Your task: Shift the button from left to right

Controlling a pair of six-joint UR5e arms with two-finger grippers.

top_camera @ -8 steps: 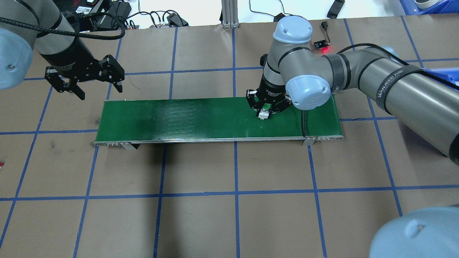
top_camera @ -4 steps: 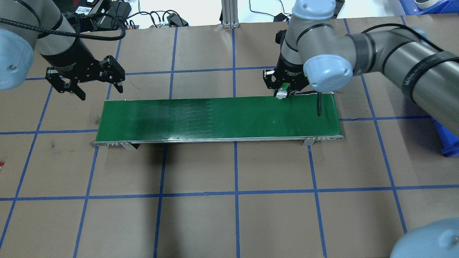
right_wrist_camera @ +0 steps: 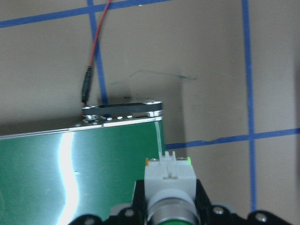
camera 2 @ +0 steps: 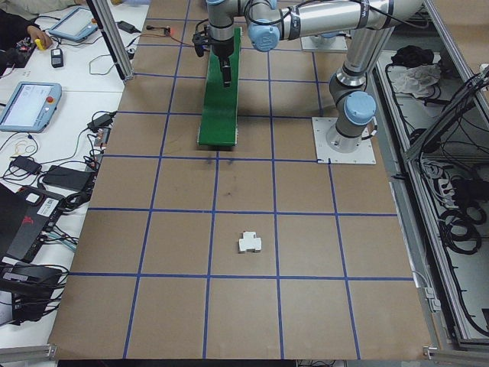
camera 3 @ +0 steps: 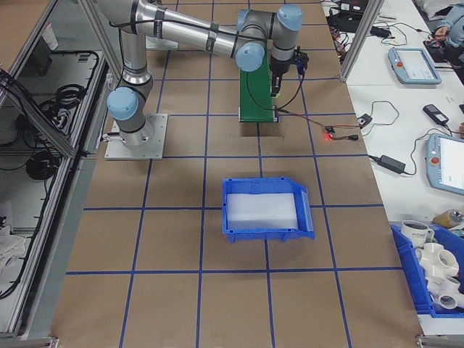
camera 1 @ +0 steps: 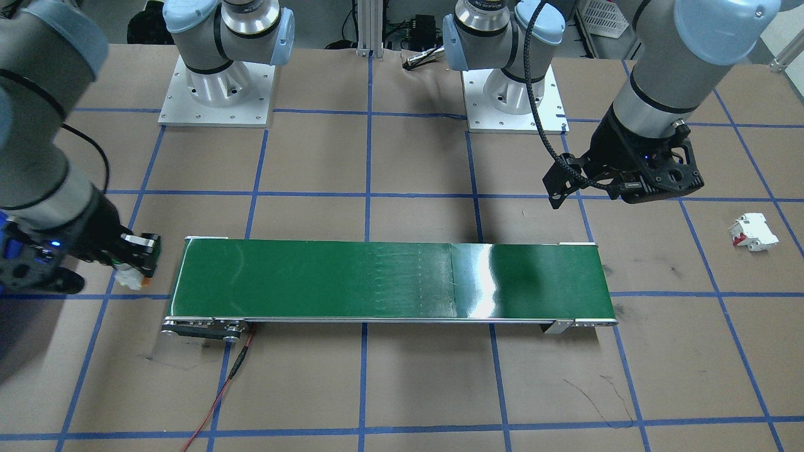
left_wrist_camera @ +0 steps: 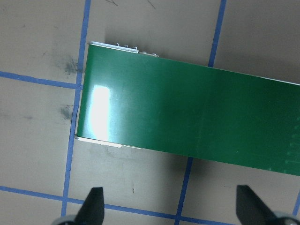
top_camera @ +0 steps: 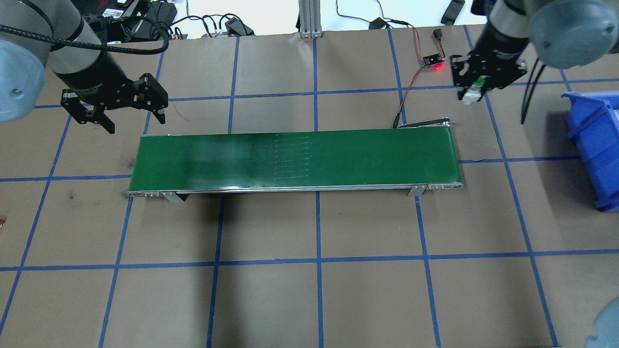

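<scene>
The button [top_camera: 470, 94], a small white unit with a green cap, is held in the air by my right gripper [top_camera: 476, 88], which is shut on it. It hangs over the brown table behind the right end of the green conveyor belt [top_camera: 290, 159]. The front-facing view shows the button [camera 1: 129, 277] just off the belt's [camera 1: 389, 279] end, in the right gripper [camera 1: 139, 260]. In the right wrist view the button [right_wrist_camera: 169, 174] sits between the jaws, above the belt's corner. My left gripper [top_camera: 135, 122] hovers open and empty behind the belt's left end; its fingers [left_wrist_camera: 93, 202] stand wide apart.
A blue bin [top_camera: 596, 140] stands on the table's right side. A small board with a red light [top_camera: 434, 61] and its red wire [top_camera: 408, 89] lie behind the belt's right end. A white block with red parts [camera 1: 753, 231] lies on the table's left side.
My right gripper has lifted the button off the belt and carried it back and to the right, past the belt's end. The left arm has stayed still.
</scene>
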